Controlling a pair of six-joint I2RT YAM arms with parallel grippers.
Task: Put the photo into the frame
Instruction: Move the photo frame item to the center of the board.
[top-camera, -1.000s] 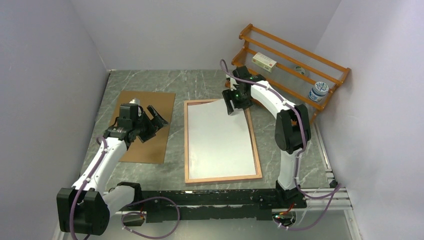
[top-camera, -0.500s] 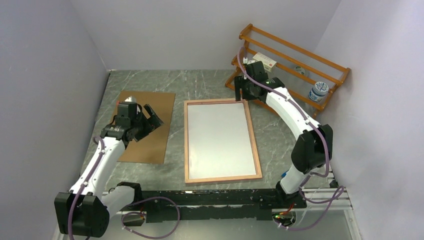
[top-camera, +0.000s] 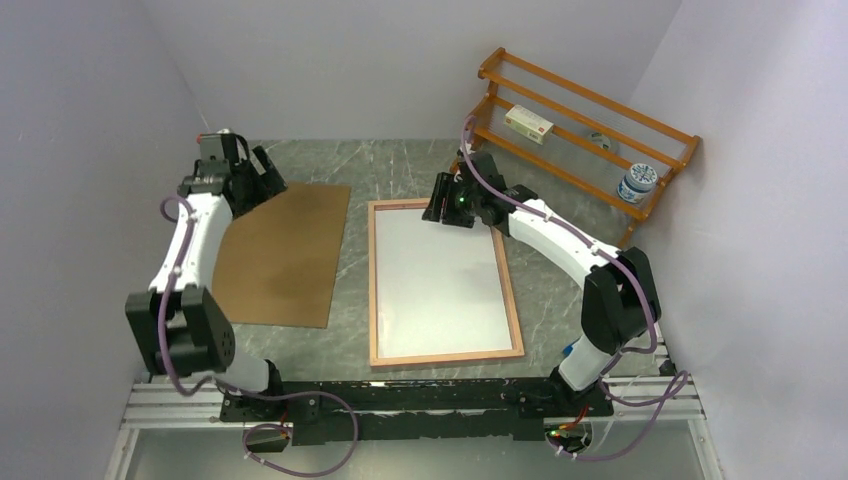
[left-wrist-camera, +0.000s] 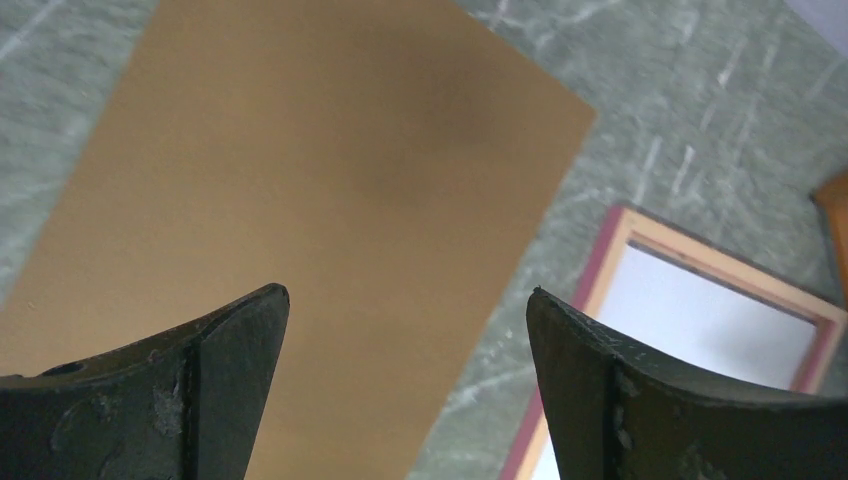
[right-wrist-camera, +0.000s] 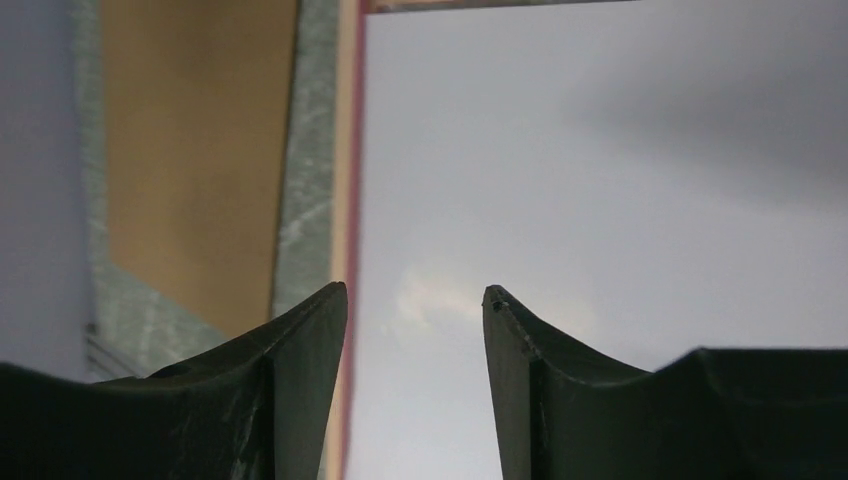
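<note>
While face-down, one photo (top-camera: 440, 275), one frame (top-camera: 445, 356).

pale lilac-grey walls (top-camera: 350, 60) close in a grey-green marbled table (top-camera: 400, 165) on three sides. an orange wooden rack (top-camera: 585, 110) stands at the far right corner, against the right wall. the back wall runs left of the rack. soft, even light.

No readable text, box (top-camera: 529, 123) and jar (top-camera: 637, 183) labels too small
</note>
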